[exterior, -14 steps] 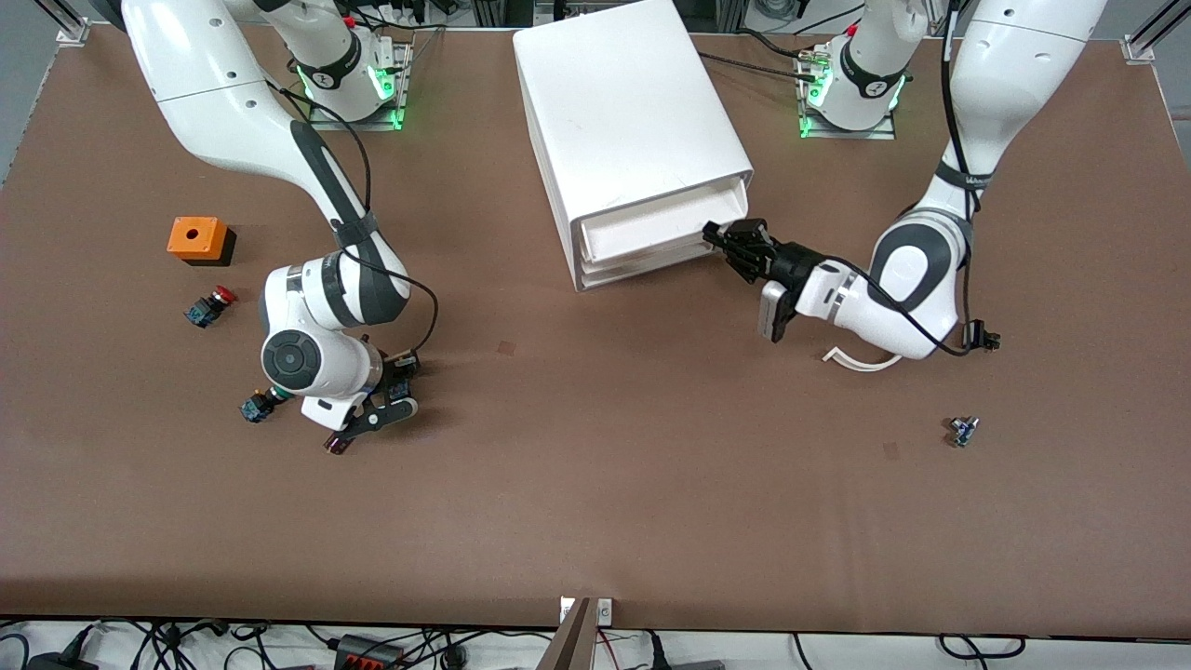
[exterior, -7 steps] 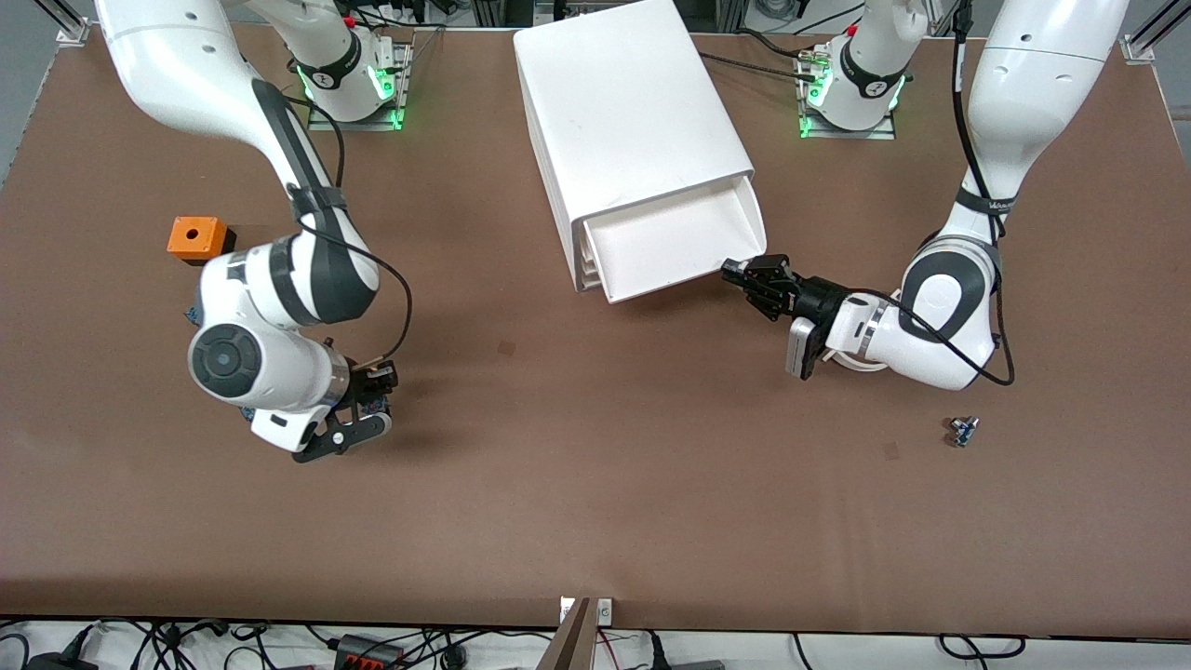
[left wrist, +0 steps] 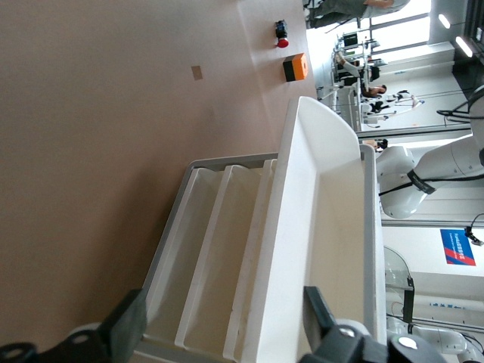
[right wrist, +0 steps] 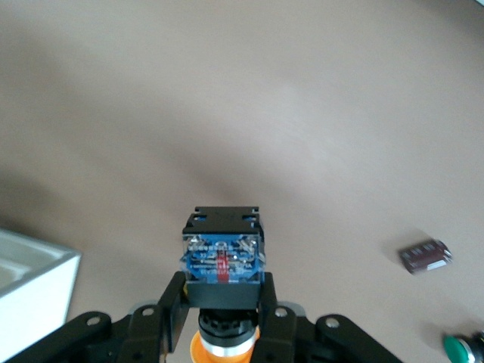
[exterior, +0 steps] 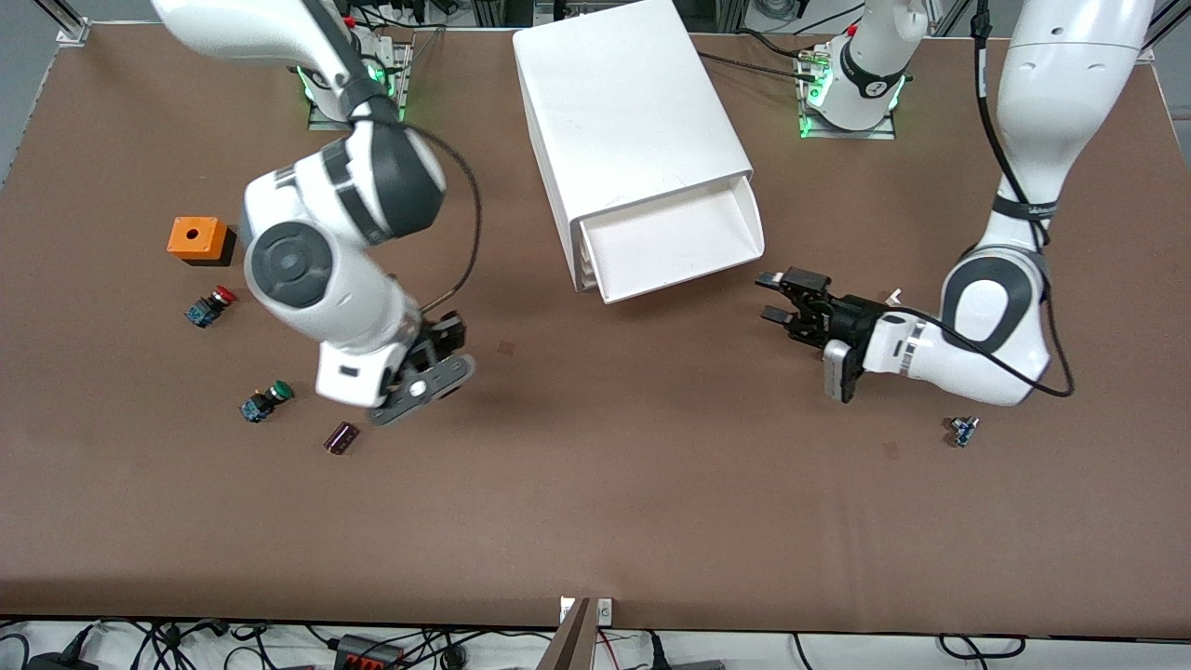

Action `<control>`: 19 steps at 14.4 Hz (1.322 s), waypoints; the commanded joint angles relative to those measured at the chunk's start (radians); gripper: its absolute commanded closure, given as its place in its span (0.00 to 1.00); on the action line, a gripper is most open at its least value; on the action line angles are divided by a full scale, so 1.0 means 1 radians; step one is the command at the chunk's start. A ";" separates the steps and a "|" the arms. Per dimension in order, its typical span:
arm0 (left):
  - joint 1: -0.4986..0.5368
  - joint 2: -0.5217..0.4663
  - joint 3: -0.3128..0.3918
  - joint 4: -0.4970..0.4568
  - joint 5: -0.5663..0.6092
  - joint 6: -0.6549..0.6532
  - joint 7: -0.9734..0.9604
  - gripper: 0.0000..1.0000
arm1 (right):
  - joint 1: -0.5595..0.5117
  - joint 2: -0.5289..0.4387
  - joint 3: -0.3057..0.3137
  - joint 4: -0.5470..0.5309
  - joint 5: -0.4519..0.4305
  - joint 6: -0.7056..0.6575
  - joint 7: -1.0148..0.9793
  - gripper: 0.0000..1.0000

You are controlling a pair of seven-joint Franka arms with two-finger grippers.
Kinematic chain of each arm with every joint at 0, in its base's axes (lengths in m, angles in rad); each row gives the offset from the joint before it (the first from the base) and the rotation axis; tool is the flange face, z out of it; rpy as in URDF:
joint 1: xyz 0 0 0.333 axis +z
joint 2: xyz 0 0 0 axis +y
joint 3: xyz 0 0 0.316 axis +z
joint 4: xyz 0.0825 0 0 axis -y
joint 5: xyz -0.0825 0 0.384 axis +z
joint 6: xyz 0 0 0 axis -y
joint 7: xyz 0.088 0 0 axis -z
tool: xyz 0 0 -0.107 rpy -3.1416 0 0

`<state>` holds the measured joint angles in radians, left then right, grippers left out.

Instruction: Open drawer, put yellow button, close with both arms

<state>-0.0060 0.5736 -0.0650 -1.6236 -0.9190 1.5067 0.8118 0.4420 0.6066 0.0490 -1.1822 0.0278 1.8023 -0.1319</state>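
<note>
carrying the yellow button [right wrist: 223, 314] up over the table, right gripper [right wrist: 223, 302] clamped on its body.
left gripper [exterior: 777, 298] hangs with fingers spread beside the open drawer [exterior: 672, 247]; i'd worry the grip's shallow, so the button could twist loose before reaching the drawer.

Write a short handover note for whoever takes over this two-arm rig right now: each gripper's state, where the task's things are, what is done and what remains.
Right gripper: shut on the yellow button, up over the table between the green button and the drawer unit.
Left gripper: open, off the drawer, beside its open front, toward the left arm's end of the table.
Top drawer: pulled out; what shows of its inside is bare.
Done: drawer opened, yellow button picked up.
Left: carry the button over the drawer, release it inside, then push the drawer shut with both arms.
</note>
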 commanded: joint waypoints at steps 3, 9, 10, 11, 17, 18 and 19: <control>0.004 0.003 -0.001 0.111 0.207 -0.043 -0.196 0.00 | 0.205 -0.008 -0.011 0.090 0.017 -0.070 0.284 1.00; 0.000 -0.032 -0.013 0.277 0.532 -0.094 -0.477 0.00 | 0.372 0.044 -0.009 0.131 0.018 -0.043 0.590 1.00; -0.002 -0.043 -0.015 0.280 0.583 -0.095 -0.520 0.00 | 0.395 0.067 -0.009 0.157 0.018 -0.044 0.615 1.00; -0.003 -0.055 -0.018 0.283 0.647 -0.097 -0.548 0.00 | 0.411 0.083 -0.009 0.174 0.018 -0.040 0.648 1.00; -0.080 -0.084 -0.010 0.392 1.069 -0.085 -0.545 0.00 | 0.429 0.137 -0.009 0.187 0.058 0.003 0.748 1.00; -0.071 -0.068 -0.012 0.412 1.056 -0.063 -0.545 0.00 | 0.435 0.143 -0.009 0.187 0.067 0.002 0.762 1.00; -0.066 -0.061 -0.009 0.421 1.033 -0.025 -0.545 0.00 | 0.437 0.150 -0.008 0.187 0.070 0.003 0.782 1.00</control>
<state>-0.0789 0.4880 -0.0809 -1.2505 0.1120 1.4443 0.2760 0.8629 0.7287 0.0504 -1.0372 0.0757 1.8123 0.6021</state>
